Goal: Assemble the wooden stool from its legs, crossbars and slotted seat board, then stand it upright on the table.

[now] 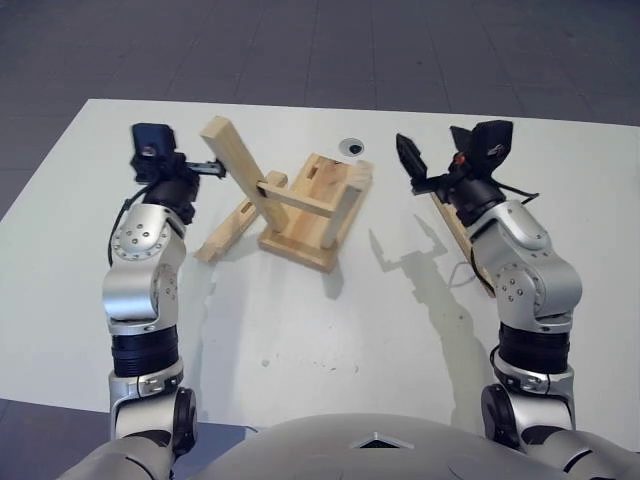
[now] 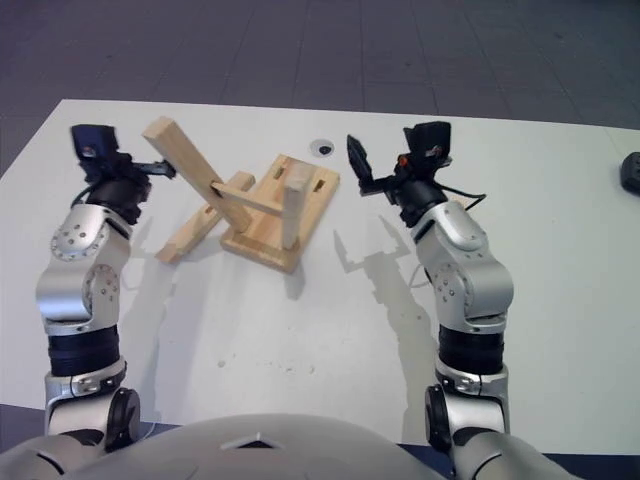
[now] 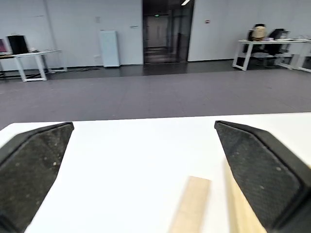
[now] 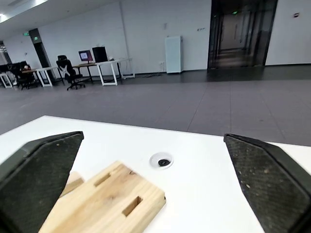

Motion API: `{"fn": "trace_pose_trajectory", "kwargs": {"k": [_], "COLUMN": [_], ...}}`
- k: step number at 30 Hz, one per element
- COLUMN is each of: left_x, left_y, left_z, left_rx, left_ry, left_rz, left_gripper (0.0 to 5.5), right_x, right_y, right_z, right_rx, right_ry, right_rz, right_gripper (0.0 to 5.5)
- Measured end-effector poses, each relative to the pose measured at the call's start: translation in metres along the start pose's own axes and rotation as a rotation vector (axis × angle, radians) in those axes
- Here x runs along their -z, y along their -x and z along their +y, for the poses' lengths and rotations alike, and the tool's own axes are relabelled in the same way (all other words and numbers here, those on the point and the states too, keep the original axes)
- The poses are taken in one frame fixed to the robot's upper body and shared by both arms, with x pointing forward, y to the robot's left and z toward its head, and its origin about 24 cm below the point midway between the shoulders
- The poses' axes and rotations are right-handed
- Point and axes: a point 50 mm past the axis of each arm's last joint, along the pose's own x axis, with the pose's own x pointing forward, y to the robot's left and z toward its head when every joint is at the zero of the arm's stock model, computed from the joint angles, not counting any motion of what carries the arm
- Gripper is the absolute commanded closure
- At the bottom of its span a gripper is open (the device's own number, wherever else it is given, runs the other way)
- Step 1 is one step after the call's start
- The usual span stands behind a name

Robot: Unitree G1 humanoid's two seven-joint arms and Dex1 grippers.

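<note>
A: How does the left gripper [image 3: 144, 125] stand?

B: Its two fingers are spread wide, holding nothing. It hovers over the white table [image 1: 300, 320], its tips just beside the slanted leg [image 1: 243, 170]; whether they touch it cannot be told.

A: And the right gripper [image 4: 153, 136]?

B: Also spread wide and empty, held above the table to the right of the stool, apart from it.

A: Where is the stool?

B: It is partly built and lies upside down between the two arms. The seat board [image 1: 312, 212] lies flat on the table, its slots showing. The slanted leg rises toward the left arm, a crossbar [image 1: 298, 201] runs from it to the second leg [image 1: 344, 205], which stands against the board.

A: Any loose parts?

B: A loose wooden piece [image 1: 224, 232] lies flat beneath the slanted leg. A wooden bar [image 1: 452, 222] lies under the right forearm. A round cable grommet [image 1: 351, 146] sits in the tabletop behind the board.
</note>
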Motion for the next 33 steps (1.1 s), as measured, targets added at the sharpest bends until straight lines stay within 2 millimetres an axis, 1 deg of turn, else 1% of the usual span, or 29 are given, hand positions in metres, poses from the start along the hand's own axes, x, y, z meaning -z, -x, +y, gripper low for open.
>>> {"fn": "trace_pose_trajectory", "kwargs": {"k": [2, 3, 4, 5, 6, 7, 9, 12, 14, 16, 18, 19, 21, 23, 25, 26, 28, 32, 33], "left_x": [-0.003, -0.006, -0.009, -0.014, -0.017, -0.025, -0.026, -0.015, -0.012, -0.011, -0.012, -0.014, -0.018, -0.025, -0.025, -0.024, -0.018, -0.015, -0.014], "left_y": [0.001, 0.003, 0.006, 0.008, 0.009, 0.010, 0.009, 0.004, 0.001, -0.001, -0.004, -0.006, -0.012, -0.016, -0.015, -0.014, -0.011, -0.008, -0.007], "left_z": [-0.039, -0.061, -0.075, -0.090, -0.095, -0.101, -0.096, -0.080, -0.073, -0.071, -0.065, -0.059, -0.044, -0.028, -0.020, -0.020, -0.020, -0.021, -0.021], "left_rx": [0.176, 0.281, 0.363, 0.448, 0.478, 0.536, 0.541, 0.495, 0.484, 0.488, 0.468, 0.440, 0.364, 0.288, 0.252, 0.250, 0.243, 0.237, 0.232], "left_ry": [0.014, 0.023, 0.028, 0.040, 0.044, 0.040, 0.007, -0.061, -0.090, -0.094, -0.087, -0.080, -0.037, -0.018, -0.014, -0.012, -0.004, 0.005, 0.006], "left_rz": [-0.004, -0.011, -0.020, -0.043, -0.055, -0.089, -0.090, -0.039, -0.032, -0.036, -0.046, -0.053, -0.074, -0.098, -0.101, -0.097, -0.079, -0.072, -0.070], "left_gripper": [0.10, 0.10, 0.10, 0.10, 0.10, 0.10, 0.10, 0.10, 0.10, 0.10, 0.10, 0.10, 0.10, 0.10, 0.10, 0.10, 0.10, 0.10, 0.10], "right_x": [-0.015, -0.023, -0.028, -0.035, -0.038, -0.047, -0.061, -0.080, -0.090, -0.100, -0.111, -0.116, -0.120, -0.112, -0.091, -0.085, -0.066, -0.048, -0.045], "right_y": [-0.001, 0.002, 0.004, 0.005, 0.005, 0.004, 0.005, 0.009, 0.013, 0.018, 0.022, 0.025, 0.034, 0.050, 0.068, 0.073, 0.087, 0.100, 0.101], "right_z": [-0.020, -0.036, -0.044, -0.049, -0.051, -0.054, -0.062, -0.068, -0.070, -0.067, -0.053, -0.041, -0.007, 0.029, 0.053, 0.056, 0.058, 0.052, 0.051], "right_rx": [0.101, 0.172, 0.207, 0.226, 0.230, 0.238, 0.247, 0.233, 0.200, 0.137, 0.011, -0.077, -0.318, -0.547, -0.716, -0.744, -0.781, -0.796, -0.791], "right_ry": [0.012, 0.031, 0.038, 0.047, 0.048, 0.055, 0.071, 0.076, 0.031, -0.057, -0.132, -0.159, -0.183, -0.101, -0.044, -0.043, -0.036, -0.041, -0.035], "right_rz": [-0.069, -0.097, -0.115, -0.144, -0.158, -0.195, -0.245, -0.320, -0.379, -0.432, -0.479, -0.494, -0.464, -0.362, -0.193, -0.146, -0.008, 0.137, 0.159], "right_gripper": [0.12, 0.12, 0.12, 0.12, 0.12, 0.12, 0.12, 0.12, 0.12, 0.12, 0.12, 0.12, 0.12, 0.12, 0.12, 0.12, 0.12, 0.12, 0.32]}}
